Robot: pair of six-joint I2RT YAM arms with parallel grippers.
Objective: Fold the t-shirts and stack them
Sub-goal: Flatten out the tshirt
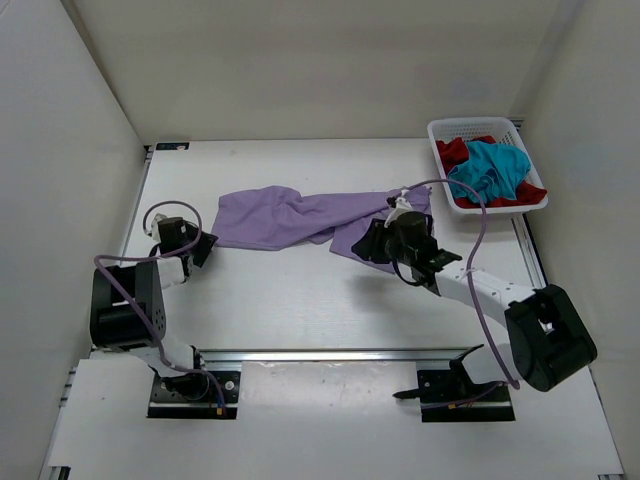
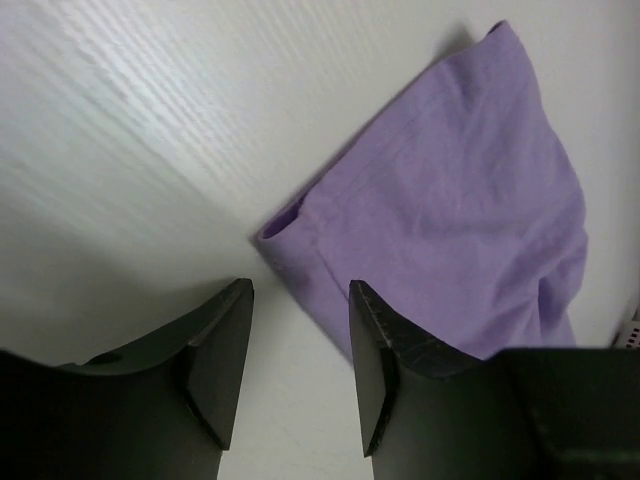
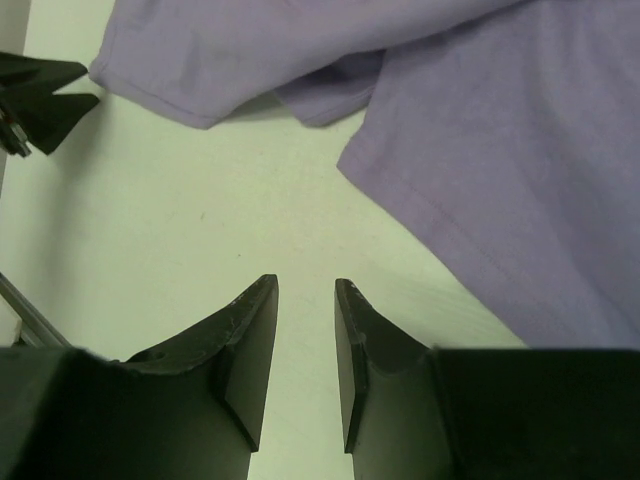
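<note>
Counter [image 1: 300, 300]: the lavender shirt [image 1: 290, 215] lies crumpled and stretched out across the middle, unfolded.

Left gripper [image 2: 300, 290]: positioned at the shirt's left end, just beside a hemmed corner. Jaws stand moderately apart with nothing between them. Contact with the cloth cannot be determined.

Right gripper [image 3: 305, 285]: positioned near the lower edge of the shirt's right end, over bare counter. Jaws are parted by a narrower gap and hold nothing.

Basket [image 1: 480, 123]: stands at the far right corner and contains the red shirt [image 1: 455, 152], with the teal shirt [image 1: 495, 170] bunched on top.
</note>
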